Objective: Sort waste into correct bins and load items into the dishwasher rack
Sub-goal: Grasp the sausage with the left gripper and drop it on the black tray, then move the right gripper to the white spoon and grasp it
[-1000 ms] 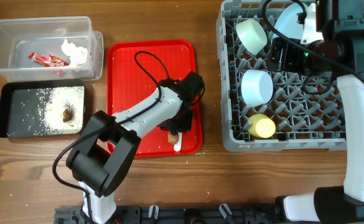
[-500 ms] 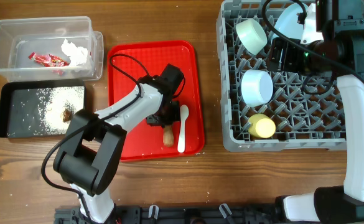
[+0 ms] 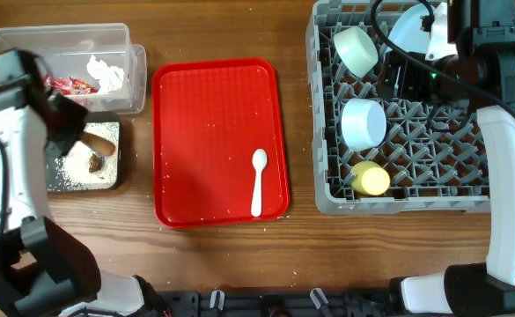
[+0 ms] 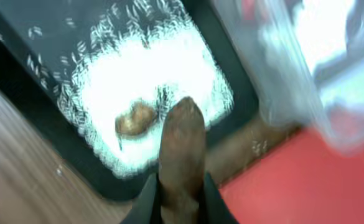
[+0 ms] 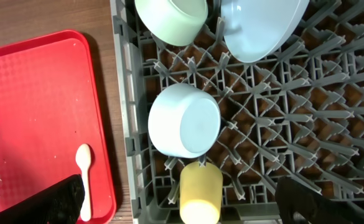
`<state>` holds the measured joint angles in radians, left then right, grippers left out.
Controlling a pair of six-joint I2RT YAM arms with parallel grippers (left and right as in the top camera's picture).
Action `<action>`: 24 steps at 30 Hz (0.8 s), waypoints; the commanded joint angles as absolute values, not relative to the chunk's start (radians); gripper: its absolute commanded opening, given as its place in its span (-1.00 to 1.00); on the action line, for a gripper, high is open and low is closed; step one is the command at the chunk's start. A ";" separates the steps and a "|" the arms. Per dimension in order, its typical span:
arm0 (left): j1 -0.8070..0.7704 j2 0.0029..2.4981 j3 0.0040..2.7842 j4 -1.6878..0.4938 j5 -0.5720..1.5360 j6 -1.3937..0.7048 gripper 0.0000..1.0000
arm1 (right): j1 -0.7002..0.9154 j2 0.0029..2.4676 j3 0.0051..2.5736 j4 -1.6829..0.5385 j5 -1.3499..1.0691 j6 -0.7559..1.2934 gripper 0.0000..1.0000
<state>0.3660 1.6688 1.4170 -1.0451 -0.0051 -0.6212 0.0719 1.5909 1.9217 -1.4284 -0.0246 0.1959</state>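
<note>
My left gripper (image 3: pixel 83 134) is shut on the carrot-like orange-brown stick (image 4: pixel 182 146) and holds it over the black tray (image 3: pixel 56 182). White rice grains (image 4: pixel 150 81) and the small brown lump (image 4: pixel 135 119) lie in that tray below the stick. The clear tub (image 3: pixel 28 46) behind it holds the red wrapper (image 3: pixel 63 84) and the white tissue (image 3: pixel 106 72). The white spoon (image 3: pixel 258 180) lies on the red tray (image 3: pixel 213 106). My right gripper (image 5: pixel 180 190) is open and empty above the grey rack (image 3: pixel 327 198), which holds the yellow cup (image 5: pixel 200 193), two bowls (image 5: pixel 185 119) (image 5: pixel 172 18) and the plate (image 5: pixel 262 25).
The red tray lies between the bins and the rack, with a few rice grains scattered on it. The clear tub's wall (image 4: pixel 294 81) stands close beside the black tray. My right arm (image 3: pixel 512 176) runs along the rack's right side.
My left arm has swung from the red tray leftward to over the black tray, carrying the stick. The spoon stays uncovered on the red tray. The right arm has not moved.
</note>
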 commanded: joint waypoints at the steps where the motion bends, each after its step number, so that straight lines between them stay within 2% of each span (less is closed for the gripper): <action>1: 0.474 1.685 1.287 -0.846 -0.036 -0.701 -0.92 | 0.072 1.580 1.923 -1.424 -0.025 0.187 0.99; 6: 0.485 1.703 1.134 -0.563 -0.165 -0.701 -0.80 | 0.072 1.580 1.923 -1.418 -0.057 0.187 0.99; 9: 0.485 1.711 1.130 -0.506 -0.175 -0.699 -0.43 | 0.072 1.580 1.923 -1.417 -0.072 0.186 0.99; 11: 0.485 1.711 1.130 -0.492 -0.177 -0.692 -0.08 | 0.072 1.580 1.923 -1.411 -0.108 0.186 1.00; 13: 0.485 1.701 1.134 -0.505 -0.169 -0.687 0.13 | 0.072 1.580 1.923 -1.402 -0.160 0.184 0.99; 14: 0.485 1.675 1.148 -0.535 -0.169 -0.685 0.18 | 0.077 1.580 1.923 -1.400 -0.196 0.184 0.99; 16: 0.477 1.606 1.182 -0.591 -0.168 -0.685 0.14 | 0.117 1.580 1.923 -1.400 -0.239 0.185 0.99; 18: 0.424 1.460 1.199 -0.657 -0.085 -0.663 -0.09 | 0.213 1.580 1.922 -1.406 -0.257 0.186 0.99; 20: 0.336 1.370 1.199 -0.733 -0.027 -0.663 -0.13 | 0.315 1.590 1.922 -1.427 -0.257 0.187 0.99; 21: 0.282 1.343 1.199 -0.770 -0.027 -0.663 -0.08 | 0.380 1.607 1.922 -1.447 -0.256 0.205 0.99; 24: 0.172 1.335 1.199 -0.802 -0.026 -0.663 0.33 | 0.522 1.673 1.896 -1.447 -0.255 0.221 0.99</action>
<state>0.2340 1.3247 1.1946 -0.7864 -0.0448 -0.6712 0.4469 1.6180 1.9209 -1.4574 -0.2417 0.2012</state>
